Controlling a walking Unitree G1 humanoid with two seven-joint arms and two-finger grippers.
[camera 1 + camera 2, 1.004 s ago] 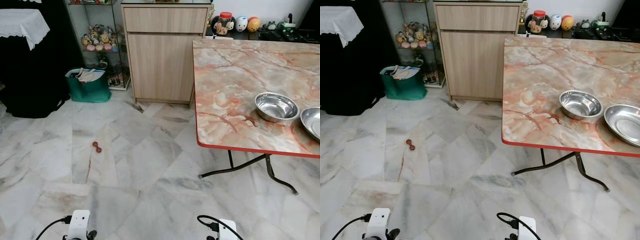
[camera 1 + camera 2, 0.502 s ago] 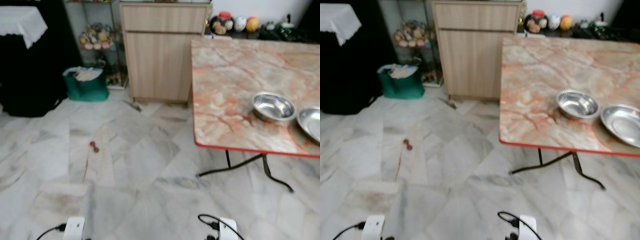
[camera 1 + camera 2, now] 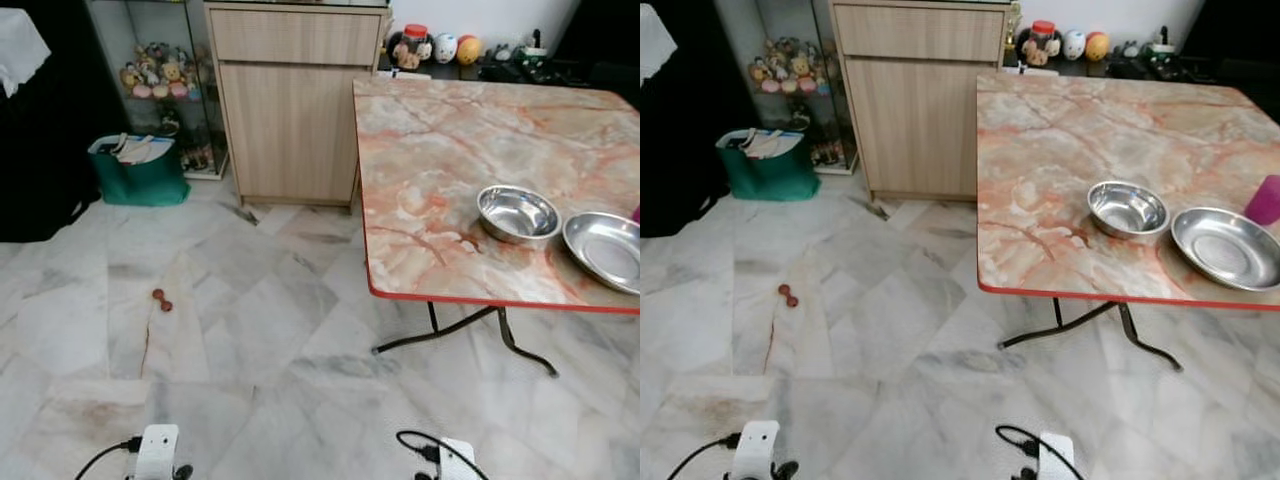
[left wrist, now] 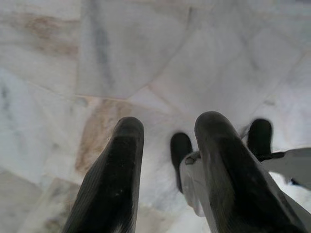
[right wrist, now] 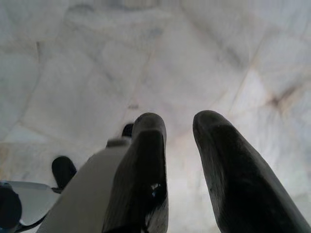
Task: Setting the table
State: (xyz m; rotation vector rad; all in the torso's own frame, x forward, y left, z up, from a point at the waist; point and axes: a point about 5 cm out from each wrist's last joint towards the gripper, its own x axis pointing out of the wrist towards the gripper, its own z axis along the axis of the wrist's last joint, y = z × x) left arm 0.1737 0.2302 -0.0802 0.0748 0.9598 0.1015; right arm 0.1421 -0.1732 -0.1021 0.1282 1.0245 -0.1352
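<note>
At the far left a green bag (image 3: 140,172) is seen beside the wooden cabinet (image 3: 293,105). Both arms are hung low; the left gripper (image 4: 165,141) and right gripper (image 5: 180,133) are held apart and empty. On the right, the bowl (image 3: 1127,208), plate (image 3: 1227,246) and pink cup (image 3: 1265,199) are grouped near the table (image 3: 1060,150) edge, probably for easy reach.
</note>
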